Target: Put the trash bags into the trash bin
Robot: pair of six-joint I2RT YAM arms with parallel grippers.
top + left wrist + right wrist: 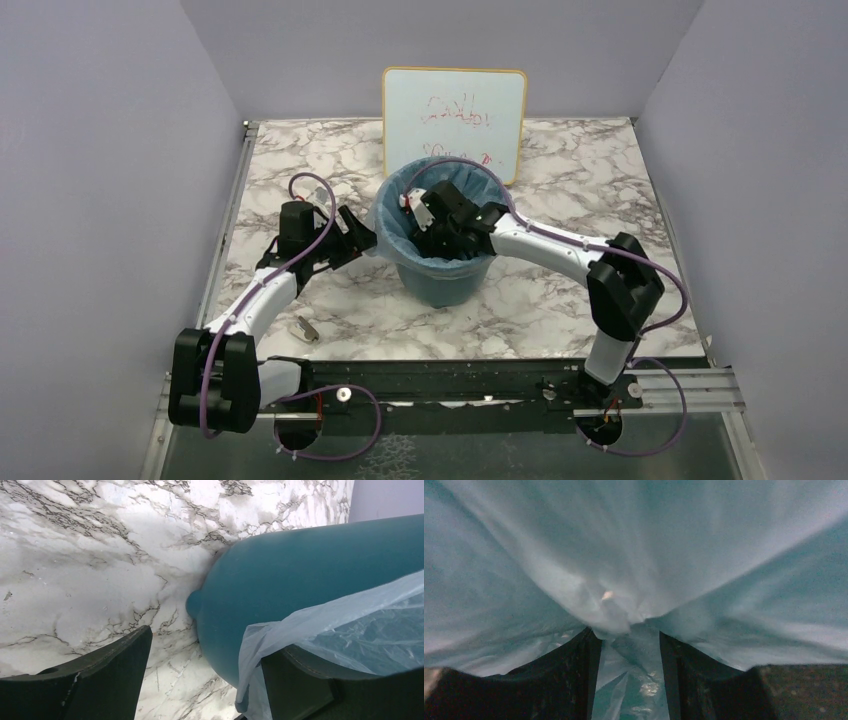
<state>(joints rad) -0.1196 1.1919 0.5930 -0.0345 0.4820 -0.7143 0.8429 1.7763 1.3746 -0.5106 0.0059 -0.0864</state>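
From above, the trash bin (440, 275), a round teal-blue plastic bucket with tapered sides, stands mid-table on the marble-patterned table (600, 170). The trash bag (392, 215), thin, crinkly, translucent light-blue film, lines the inside of the bin and folds over its rim on the left and far sides. The right gripper (428, 222) reaches down into the bin's mouth from the right, blocking most of the interior; its fingers cannot be made out here. The left gripper (368, 240) sits just left of the bin at the rim. A whiteboard (455, 118) with red scribbles leans upright just behind the bin. A small greyish object (306, 328) lies on the near-left part of the table, too small to identify.

In the left wrist view, the bin's smooth matte wall (300, 575) curves across the right, the veined marble surface (90, 565) filling the left. The two dark fingers (100, 680) stand wide apart; the bag's wrinkled edge (280, 630) drapes over the right-hand finger, and no grip is visible.

In the right wrist view, the bag's film (634, 545) fills the picture, stretched into smooth folds that gather to a puckered bunch between the dark fingers (569, 675), which stand partly apart with plastic between them; whether they pinch it cannot be told.
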